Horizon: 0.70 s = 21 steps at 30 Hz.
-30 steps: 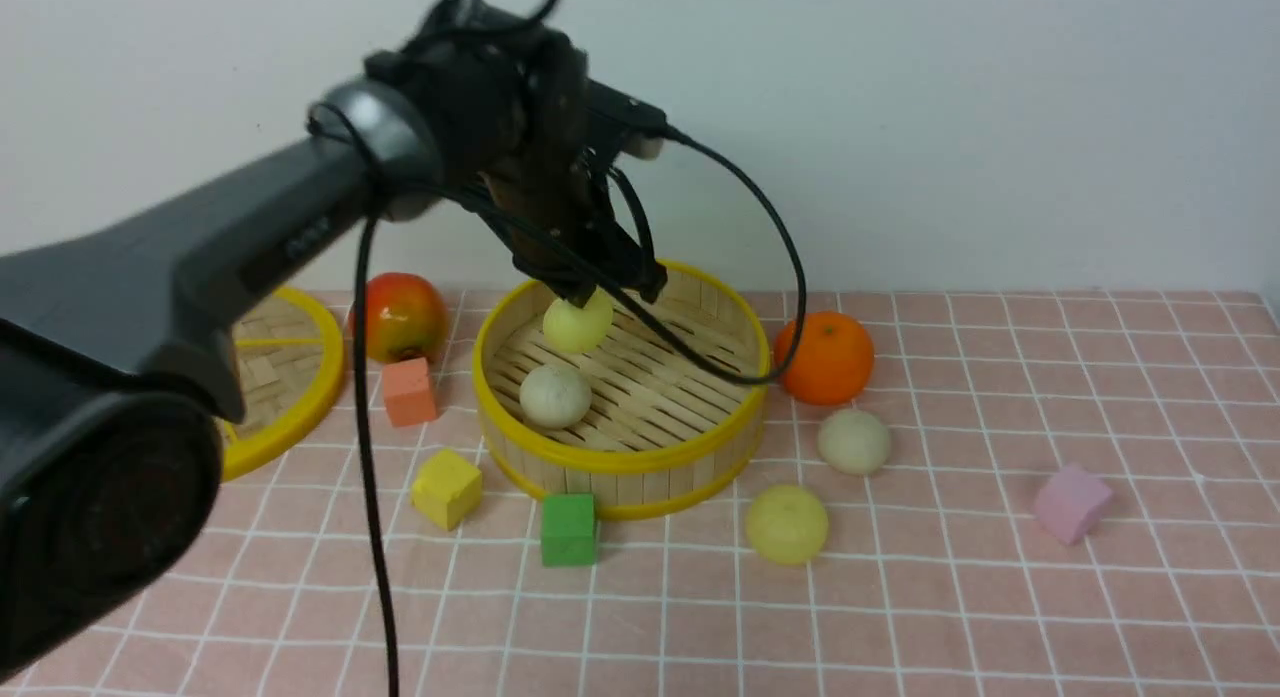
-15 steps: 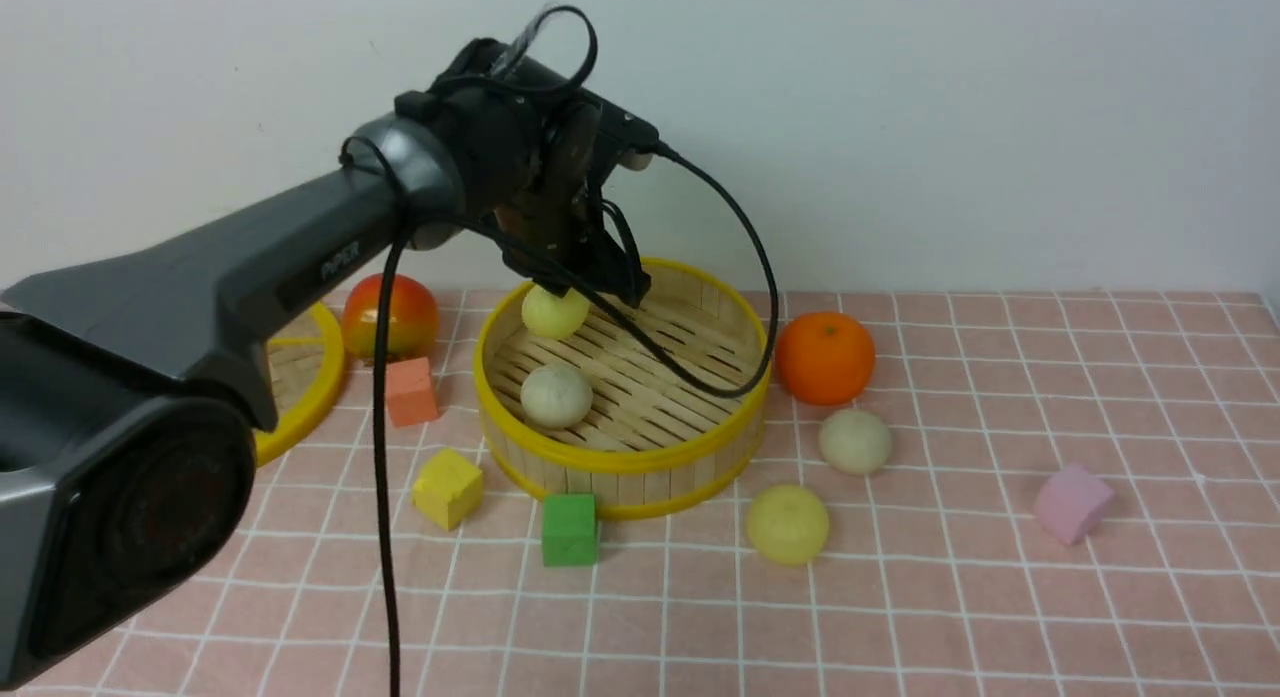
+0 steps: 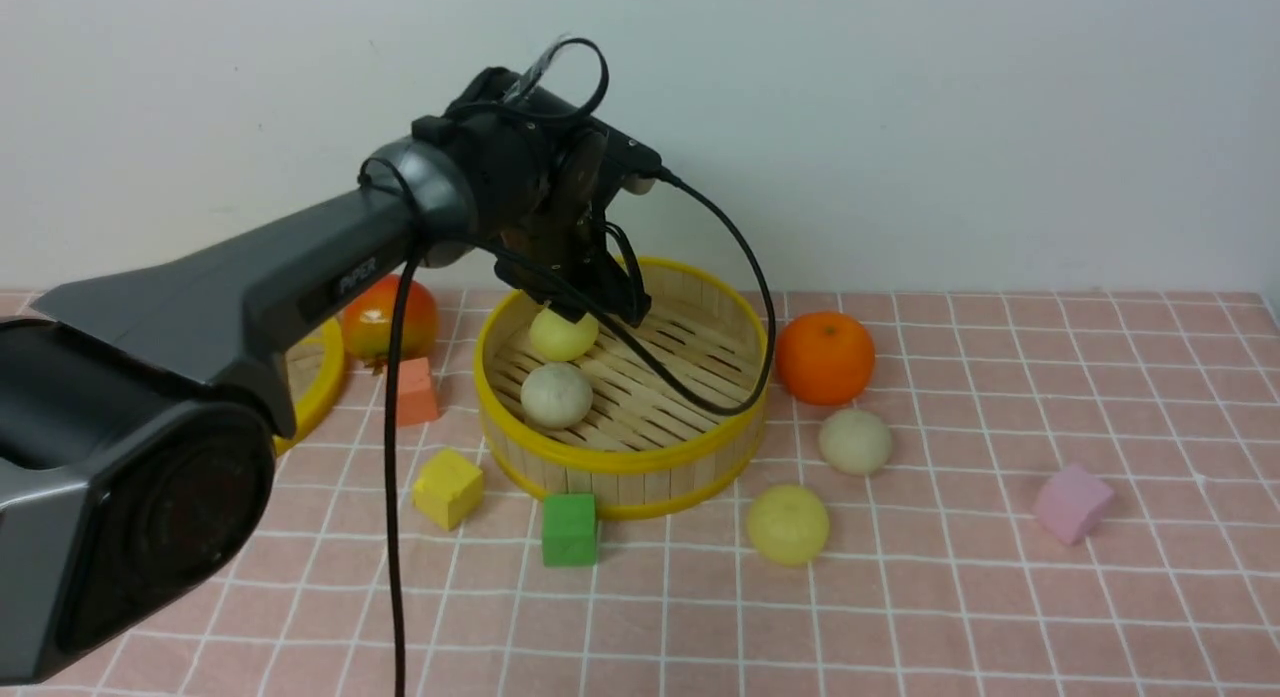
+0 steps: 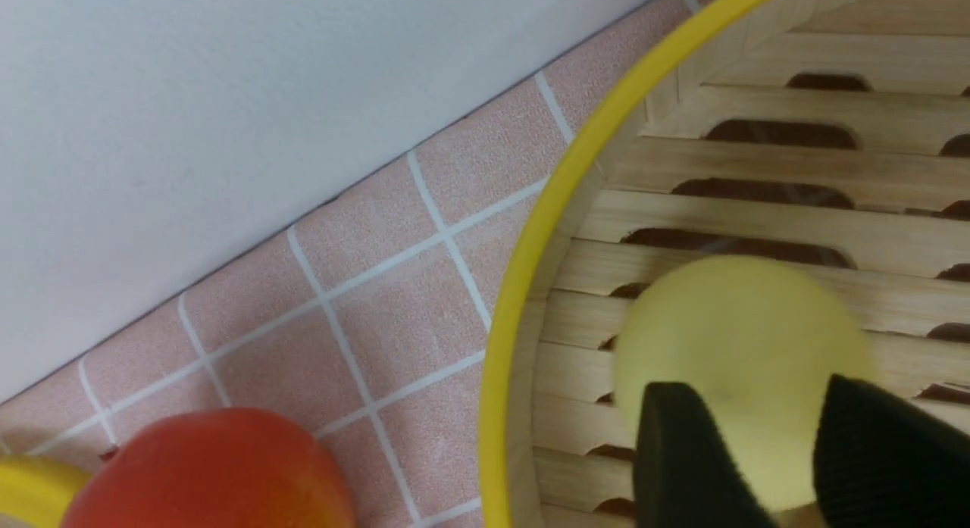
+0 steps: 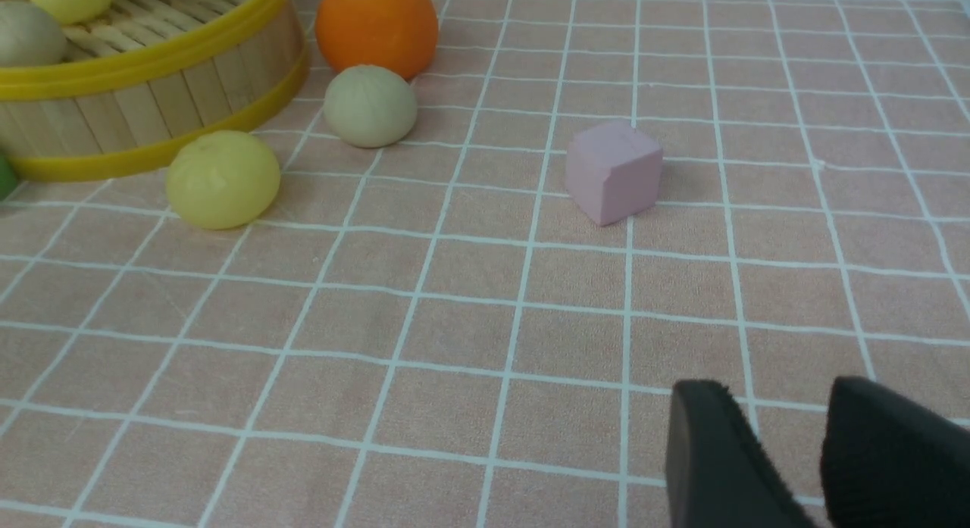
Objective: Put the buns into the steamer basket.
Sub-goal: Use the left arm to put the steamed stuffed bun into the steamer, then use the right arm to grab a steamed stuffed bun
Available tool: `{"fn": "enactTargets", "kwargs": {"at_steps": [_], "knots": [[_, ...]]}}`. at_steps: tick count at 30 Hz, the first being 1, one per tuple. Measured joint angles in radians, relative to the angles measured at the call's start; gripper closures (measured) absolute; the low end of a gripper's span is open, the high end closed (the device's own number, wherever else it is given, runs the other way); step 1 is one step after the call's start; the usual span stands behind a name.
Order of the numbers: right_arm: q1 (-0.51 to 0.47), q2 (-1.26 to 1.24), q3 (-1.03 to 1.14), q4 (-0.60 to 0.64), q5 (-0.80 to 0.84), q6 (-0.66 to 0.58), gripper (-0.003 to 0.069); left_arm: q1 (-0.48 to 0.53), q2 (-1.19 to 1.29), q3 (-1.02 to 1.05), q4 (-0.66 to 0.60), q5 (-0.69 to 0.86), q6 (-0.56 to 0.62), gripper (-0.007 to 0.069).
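Letting go of the dropped yellow bun [image 3: 563, 334]: sitting lower now than half a second ago, just under the tips of the left gripper [image 3: 592, 299], and smearing into a blur beyond the fingers [image 4: 682, 452] in the left wrist view. Holding those fingers parted, clamping nothing. Hovering over the far-left part of the steamer basket [image 3: 640, 464], its yellow rim curving just to the left of the fingertips. Lying nearer the robot than those fingertips, on the same slatted floor: the basket's off-white bun [image 3: 555, 395]. Showing no long axis and no pointing direction in either, both being round balls. Sitting outside the basket, well to the right of the left fingers and ahead-left of the right gripper [image 5: 777, 407]: the outer off-white bun [image 3: 854, 441] and the outer yellow bun [image 3: 787, 523], apart from each other. Holding the right fingers spread over the checked cloth [image 5: 455, 323], gripping nothing, with the pink block [image 5: 612, 170] ahead of them. Showing "PIPER" in white letters along the left arm [image 3: 300, 277].
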Motion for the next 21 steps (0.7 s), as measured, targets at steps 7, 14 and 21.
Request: {"fn": "enactTargets", "kwargs": {"at_steps": [7,14,21], "knots": [[0.000,0.000,0.000,0.000,0.000,0.000,0.0419,-0.001,-0.065,0.004,-0.064,0.153,-0.031,0.0225],[0.000,0.000,0.000,0.000,0.000,0.000,0.0419,-0.001,-0.436,0.041,-0.233,0.346,-0.049,0.0517],[0.000,0.000,0.000,0.000,0.000,0.000,0.0419,-0.001,-0.847,0.469,-0.339,0.253,-0.049,0.0638]]}}
